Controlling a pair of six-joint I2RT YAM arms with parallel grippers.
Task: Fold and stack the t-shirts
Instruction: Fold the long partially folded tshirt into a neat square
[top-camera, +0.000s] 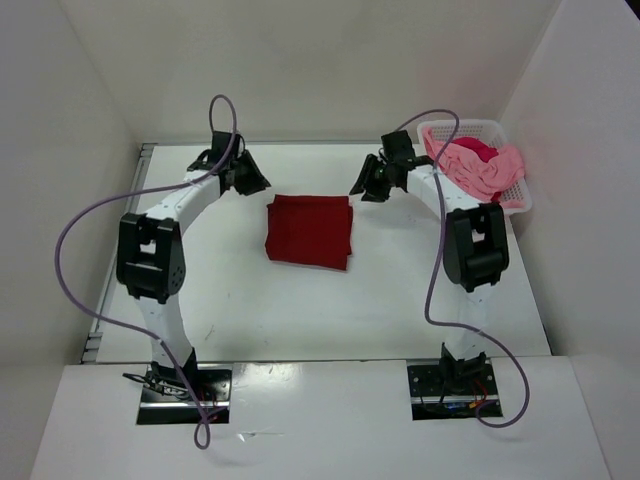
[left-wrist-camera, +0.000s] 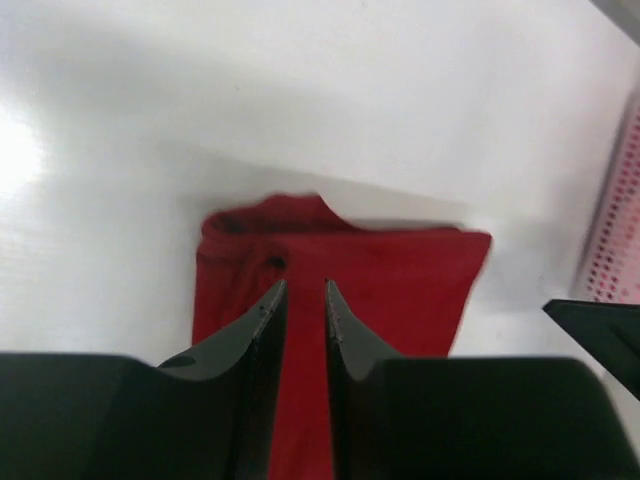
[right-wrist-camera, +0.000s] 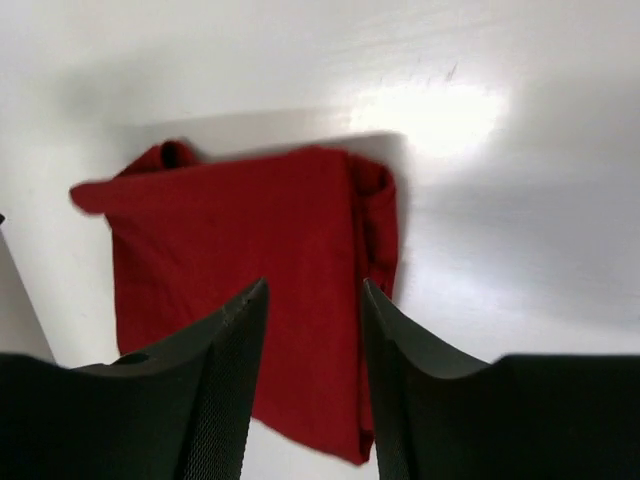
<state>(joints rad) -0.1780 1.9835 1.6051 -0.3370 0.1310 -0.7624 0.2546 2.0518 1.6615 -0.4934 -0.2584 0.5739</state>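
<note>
A dark red t-shirt (top-camera: 310, 230) lies folded into a rough square flat on the white table, also seen in the left wrist view (left-wrist-camera: 400, 280) and the right wrist view (right-wrist-camera: 230, 240). My left gripper (top-camera: 252, 182) (left-wrist-camera: 305, 285) hovers just off its far left corner, jaws a narrow gap apart with nothing between them. My right gripper (top-camera: 364, 188) (right-wrist-camera: 315, 285) hangs off its far right corner, open wider and empty. A light pink t-shirt (top-camera: 502, 168) and a magenta-pink t-shirt (top-camera: 476, 150) lie bunched in the basket.
A white mesh basket (top-camera: 470, 124) stands at the back right against the wall, its side showing in the left wrist view (left-wrist-camera: 615, 220). White walls close the table on three sides. Purple cables loop from both arms.
</note>
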